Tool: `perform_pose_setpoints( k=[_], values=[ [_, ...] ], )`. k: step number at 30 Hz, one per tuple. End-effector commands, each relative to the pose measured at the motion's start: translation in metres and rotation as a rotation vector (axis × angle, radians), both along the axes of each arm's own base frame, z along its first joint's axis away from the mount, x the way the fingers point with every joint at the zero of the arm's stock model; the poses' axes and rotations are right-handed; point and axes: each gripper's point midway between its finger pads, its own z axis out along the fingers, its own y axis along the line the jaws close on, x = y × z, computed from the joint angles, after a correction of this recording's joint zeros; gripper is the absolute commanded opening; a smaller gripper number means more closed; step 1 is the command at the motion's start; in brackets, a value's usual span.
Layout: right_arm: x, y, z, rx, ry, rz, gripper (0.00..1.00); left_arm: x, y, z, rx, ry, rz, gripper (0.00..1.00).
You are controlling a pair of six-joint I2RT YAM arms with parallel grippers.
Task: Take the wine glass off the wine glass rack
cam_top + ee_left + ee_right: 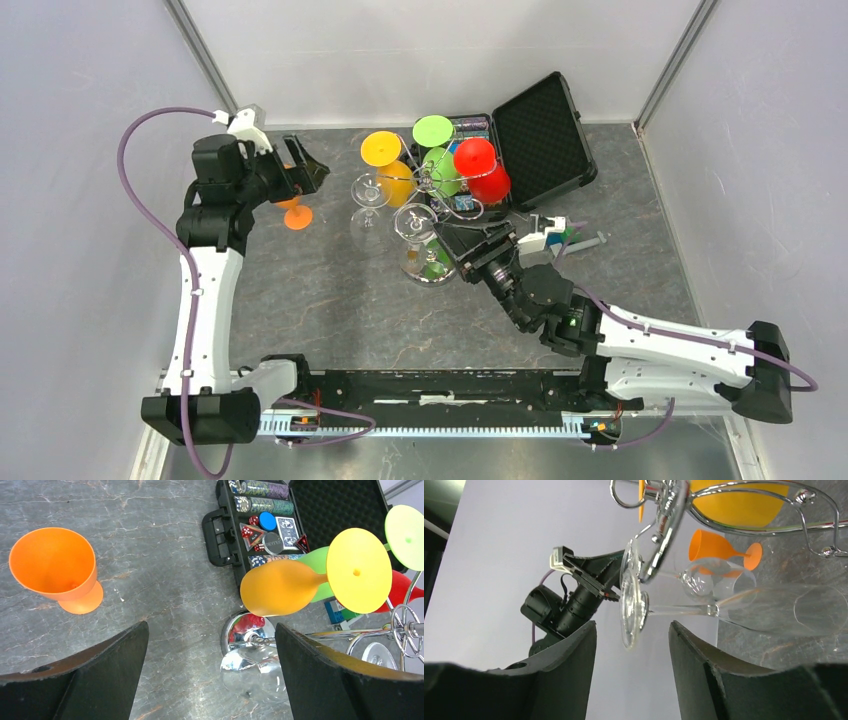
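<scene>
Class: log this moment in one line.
left gripper open, empty | right gripper open at clear wine glass foot | not yet off wine glass rack

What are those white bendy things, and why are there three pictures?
They are two robot arms bolted to a table. One picture looks down from above; the others come from cameras on each wrist. On the table stand a wine glass rack hung with coloured glasses and clear ones, an orange cup and an open black case. Nothing is held: the right arm has its jaws open either side of the foot of a clear wine glass; the left arm has open jaws too.
</scene>
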Motion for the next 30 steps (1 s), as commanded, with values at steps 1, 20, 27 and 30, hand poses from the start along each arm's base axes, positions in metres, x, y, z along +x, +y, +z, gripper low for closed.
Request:
perform_pose_setpoints(
  k=[1, 20, 27, 30],
  values=[
    [0.011, -0.008, 0.03, 0.046, 0.0, -0.087, 0.59, 0.001, 0.004, 0.022, -0.011, -0.087, 0.04, 1.0],
    [0.024, 0.01, 0.019, -0.129, 0.058, -0.088, 0.35, 0.003, 0.011, 0.028, -0.007, -0.111, 0.084, 1.0],
    [0.026, 0.005, 0.019, -0.128, 0.065, -0.101, 0.19, 0.003, 0.012, 0.029, 0.0, -0.114, 0.092, 1.0],
    [0.025, 0.004, 0.018, -0.114, 0.066, -0.094, 0.1, 0.003, 0.012, 0.028, 0.0, -0.113, 0.093, 1.0]
  ],
)
